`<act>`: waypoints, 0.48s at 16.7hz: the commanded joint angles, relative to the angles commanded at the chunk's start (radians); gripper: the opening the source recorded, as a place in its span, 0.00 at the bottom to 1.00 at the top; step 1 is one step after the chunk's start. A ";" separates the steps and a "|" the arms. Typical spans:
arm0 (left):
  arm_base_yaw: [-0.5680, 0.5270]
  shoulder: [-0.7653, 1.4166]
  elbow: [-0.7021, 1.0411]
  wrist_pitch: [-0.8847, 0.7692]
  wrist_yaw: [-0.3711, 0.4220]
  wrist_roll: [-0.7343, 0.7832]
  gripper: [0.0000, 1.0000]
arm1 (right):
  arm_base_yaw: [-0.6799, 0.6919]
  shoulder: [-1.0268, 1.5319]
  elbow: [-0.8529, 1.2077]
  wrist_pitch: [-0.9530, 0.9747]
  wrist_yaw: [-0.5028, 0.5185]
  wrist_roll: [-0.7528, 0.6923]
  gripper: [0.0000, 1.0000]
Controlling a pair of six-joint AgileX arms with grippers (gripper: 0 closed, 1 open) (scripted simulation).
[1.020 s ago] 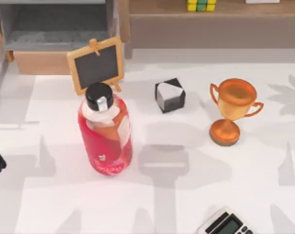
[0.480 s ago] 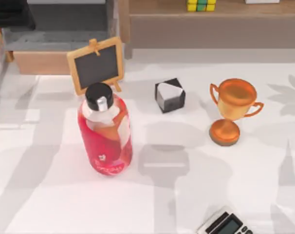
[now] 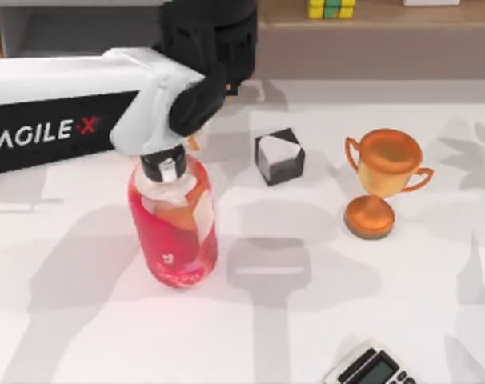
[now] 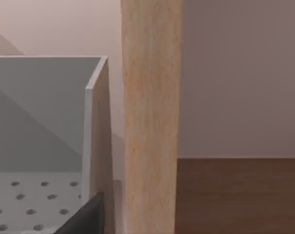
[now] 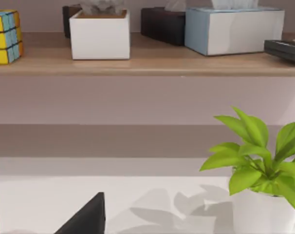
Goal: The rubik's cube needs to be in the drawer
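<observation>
AgileX left arm [image 3: 106, 108] reached across upper left of top view toward the shelf [image 3: 370, 16]; its gripper was under the dark wrist housing at upper centre, so can't tell if fingers were wide or narrow. Left wrist view faced a tan wooden post [image 4: 150, 117] beside the drawer [image 4: 40, 126], w/ grey walls and dotted floor.

The rubik's cube [image 3: 331, 8] sat on the shelf at top edge, right of centre, well apart from the drawer at upper left. In right wrist view the cube [image 5: 6, 36] was at upper left of frame, sitting flat.

Judged: light, rigid, smooth plastic, somewhat slippery, not fragile. Best taken on two opposite flat faces, mid-height. No long axis; faces looked roughly square to shelf edge.
</observation>
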 joint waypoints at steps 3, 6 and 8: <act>-0.086 0.277 0.183 0.077 -0.081 -0.002 1.00 | 0.000 0.000 0.000 0.000 0.000 0.000 1.00; -0.142 0.462 0.314 0.132 -0.137 -0.005 1.00 | 0.000 0.000 0.000 0.000 0.000 0.000 1.00; -0.163 0.532 0.367 0.154 -0.159 -0.007 1.00 | 0.000 0.000 0.000 0.000 0.000 0.000 1.00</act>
